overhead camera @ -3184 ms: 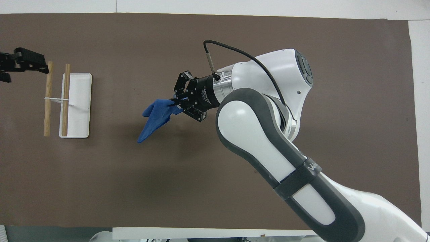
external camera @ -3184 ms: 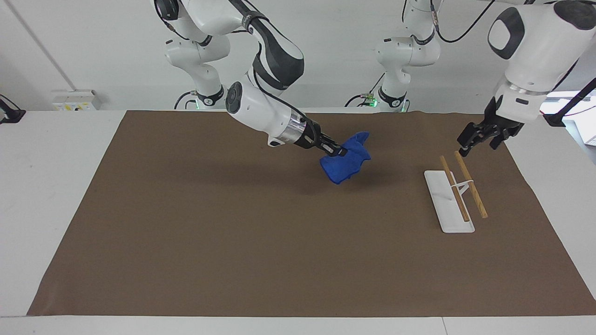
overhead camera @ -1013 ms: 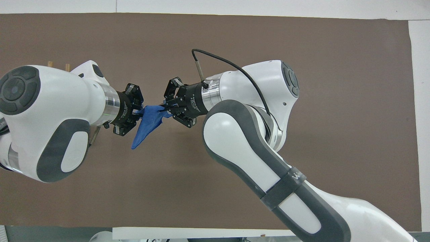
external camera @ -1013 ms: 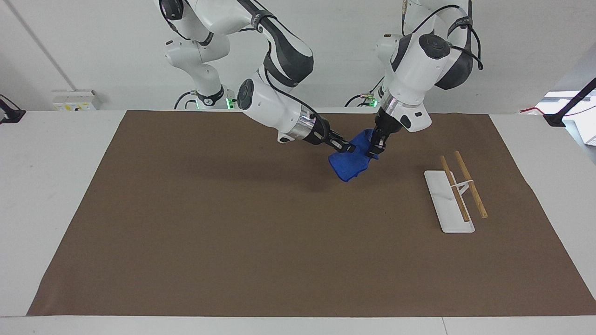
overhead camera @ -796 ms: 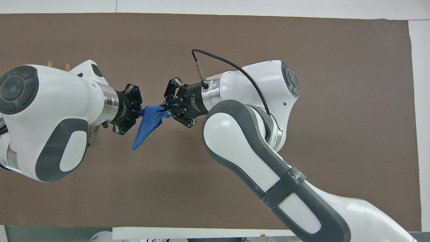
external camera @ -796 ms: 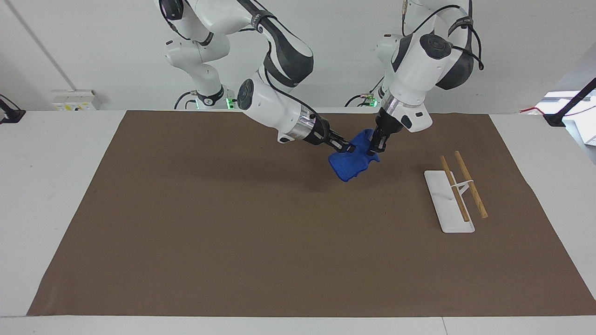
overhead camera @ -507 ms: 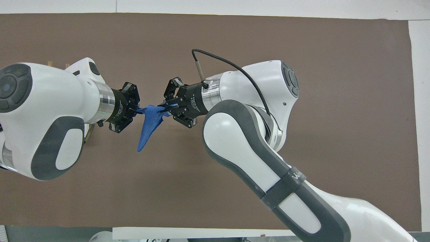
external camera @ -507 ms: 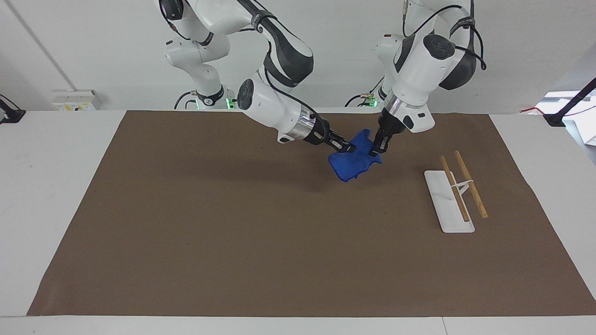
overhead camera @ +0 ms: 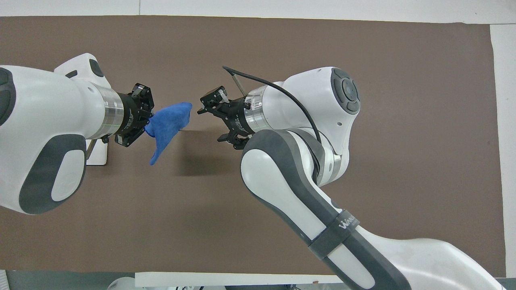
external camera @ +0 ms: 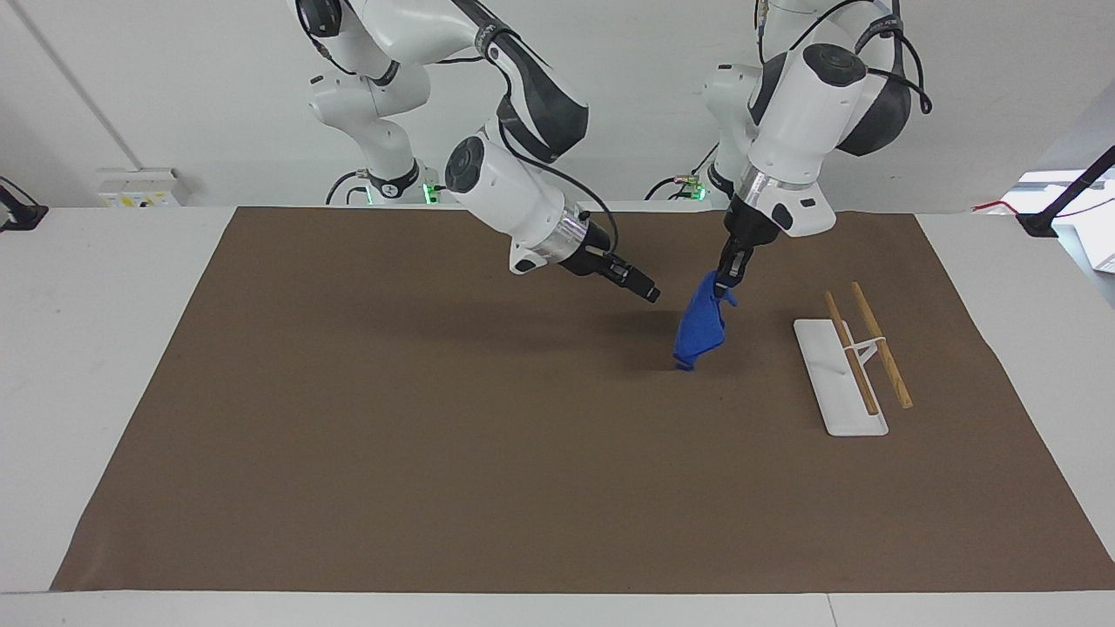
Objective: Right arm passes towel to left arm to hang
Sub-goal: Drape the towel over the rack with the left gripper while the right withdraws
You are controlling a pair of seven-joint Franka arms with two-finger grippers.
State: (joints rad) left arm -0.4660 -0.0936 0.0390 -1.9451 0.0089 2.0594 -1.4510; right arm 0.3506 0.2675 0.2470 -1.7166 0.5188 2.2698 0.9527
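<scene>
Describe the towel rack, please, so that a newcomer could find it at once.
On the brown mat, look toward the left arm's end, beside the blue towel hanging from the left gripper. The towel rack has a flat white base and two wooden bars, the only wooden thing there.

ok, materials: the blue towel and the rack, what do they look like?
Towel: soft matte woven cloth, probably; it droops in folds from the left end effector.
Rack: two bars look like bare light wood; flat white base looks smooth, plastic or painted metal, can't tell which.
</scene>
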